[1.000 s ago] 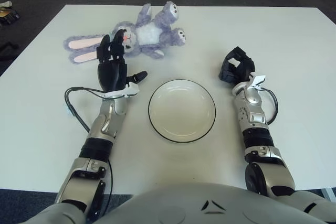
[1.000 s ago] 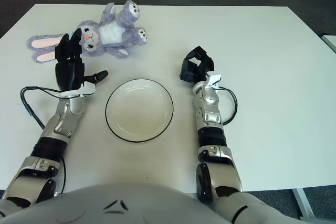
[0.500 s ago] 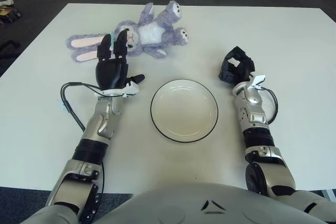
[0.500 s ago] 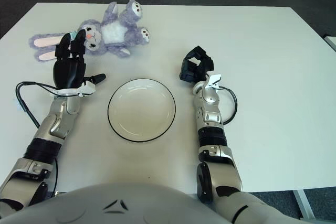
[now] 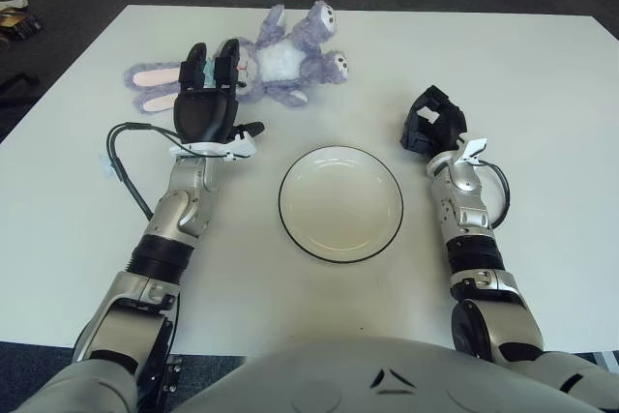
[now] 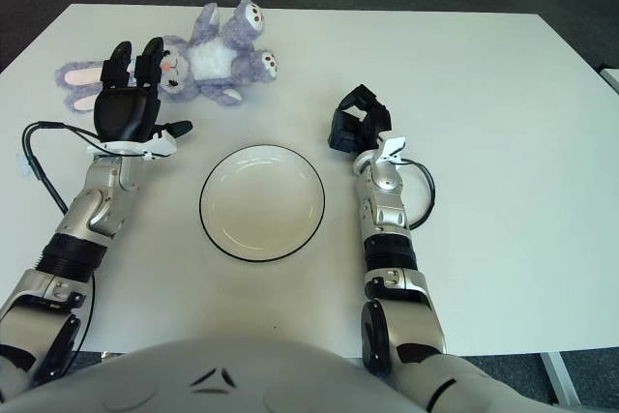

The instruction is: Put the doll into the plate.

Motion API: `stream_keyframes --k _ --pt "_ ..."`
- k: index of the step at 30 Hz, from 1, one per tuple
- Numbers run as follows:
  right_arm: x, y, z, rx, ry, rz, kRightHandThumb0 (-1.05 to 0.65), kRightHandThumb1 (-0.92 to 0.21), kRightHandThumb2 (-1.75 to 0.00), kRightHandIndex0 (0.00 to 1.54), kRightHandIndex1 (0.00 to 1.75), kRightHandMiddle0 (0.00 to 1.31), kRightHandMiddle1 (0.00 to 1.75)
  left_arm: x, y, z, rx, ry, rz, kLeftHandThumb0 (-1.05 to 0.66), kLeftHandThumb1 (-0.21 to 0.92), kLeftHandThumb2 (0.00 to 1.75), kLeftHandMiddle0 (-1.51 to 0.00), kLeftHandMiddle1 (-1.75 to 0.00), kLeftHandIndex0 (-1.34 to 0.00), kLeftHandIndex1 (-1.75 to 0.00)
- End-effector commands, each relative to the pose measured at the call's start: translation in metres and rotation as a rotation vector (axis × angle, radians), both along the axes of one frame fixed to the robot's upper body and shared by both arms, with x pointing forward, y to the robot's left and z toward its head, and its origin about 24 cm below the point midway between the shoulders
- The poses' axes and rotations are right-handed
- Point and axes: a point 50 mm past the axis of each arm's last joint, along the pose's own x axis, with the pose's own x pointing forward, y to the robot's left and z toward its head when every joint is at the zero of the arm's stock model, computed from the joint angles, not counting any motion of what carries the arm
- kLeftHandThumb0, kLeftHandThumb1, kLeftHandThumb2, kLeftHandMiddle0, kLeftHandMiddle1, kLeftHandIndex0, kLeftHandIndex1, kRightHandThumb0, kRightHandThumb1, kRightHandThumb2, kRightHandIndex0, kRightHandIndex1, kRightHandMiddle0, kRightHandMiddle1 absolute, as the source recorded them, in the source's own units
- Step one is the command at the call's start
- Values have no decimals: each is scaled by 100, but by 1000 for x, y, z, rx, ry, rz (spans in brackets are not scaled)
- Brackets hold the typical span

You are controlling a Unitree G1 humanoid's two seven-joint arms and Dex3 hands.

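A purple plush rabbit doll [image 5: 276, 57] with pink-lined ears lies on its back at the far left of the white table [image 5: 542, 74]. A white plate [image 5: 340, 203] with a dark rim sits empty at the table's middle. My left hand [image 5: 208, 103] is open, fingers spread upward, over the doll's head and ears, holding nothing. My right hand [image 5: 430, 128] rests on the table right of the plate, fingers curled, empty.
A black cable [image 5: 121, 171] loops from my left wrist over the table on the left. Dark floor surrounds the table, with a small object [image 5: 14, 21] on the floor at the far left.
My left hand has moved slightly forward, still at the doll's head. The right hand and the plate have stayed still.
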Motion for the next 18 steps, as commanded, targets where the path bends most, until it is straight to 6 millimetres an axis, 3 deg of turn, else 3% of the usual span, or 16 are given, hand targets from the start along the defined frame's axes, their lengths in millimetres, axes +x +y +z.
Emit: stream_keyframes --k 1,18 --pt "-9 1 -23 25 110 1 -50 -27 -138 114 175 65 175 4 -3 10 44 -13 -4 -80 62 68 -12 -21 0 -31" --pt "-8 3 -24 24 104 27 -50 -27 -138 116 175 65 175 13 -12 26 80 -11 -12 -85 73 56 -11 -22 0 -18"
